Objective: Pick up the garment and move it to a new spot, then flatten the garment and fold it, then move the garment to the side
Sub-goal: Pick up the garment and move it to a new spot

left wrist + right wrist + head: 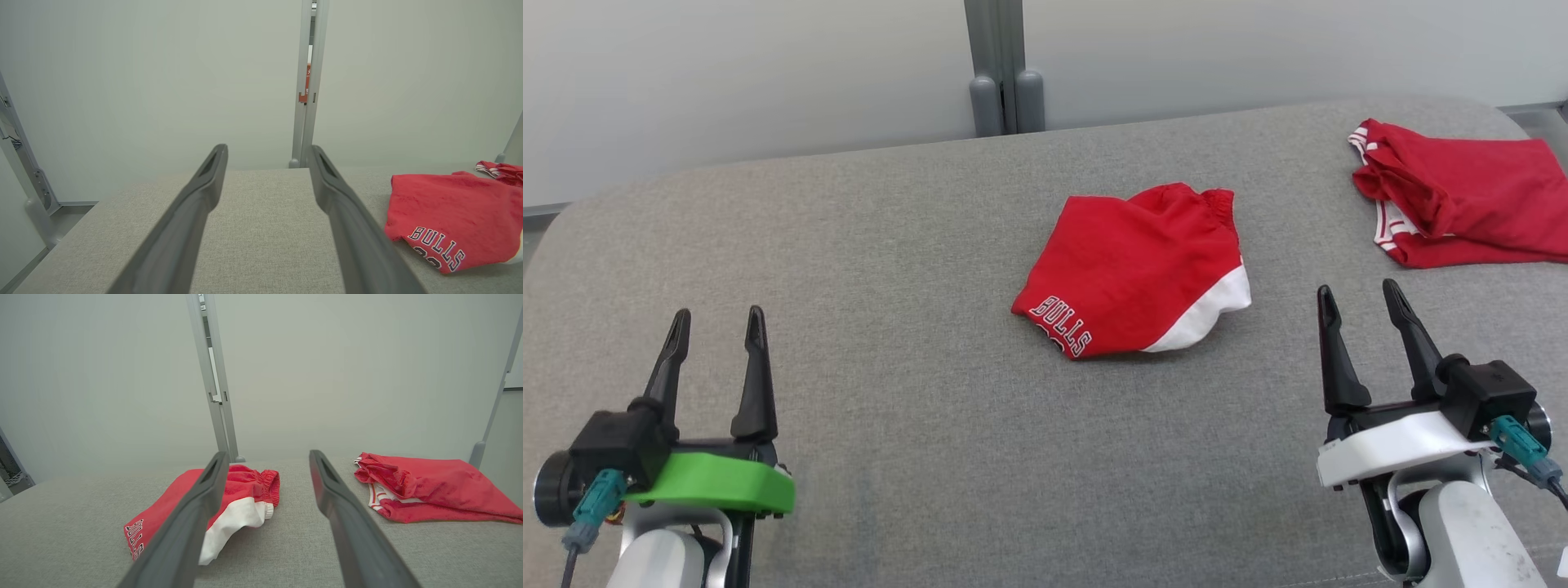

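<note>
A red garment (1127, 261) with a white panel and "BULLS" lettering lies bunched in a loose fold at the middle of the grey padded table (890, 286). It appears at the right of the left wrist view (449, 208) and partly behind a finger in the right wrist view (249, 486). My left gripper (720, 314) hovers open and empty at the near left (267, 149), well clear of the cloth. My right gripper (1357, 287) stands open and empty at the near right (268, 454), a short way right of the garment.
Another red garment with white stripes (1470, 196) lies crumpled at the table's far right corner (429, 486) (504, 171). A grey post (1005, 65) rises behind the table's far edge against a pale wall. Bare grey surface spreads across the left half.
</note>
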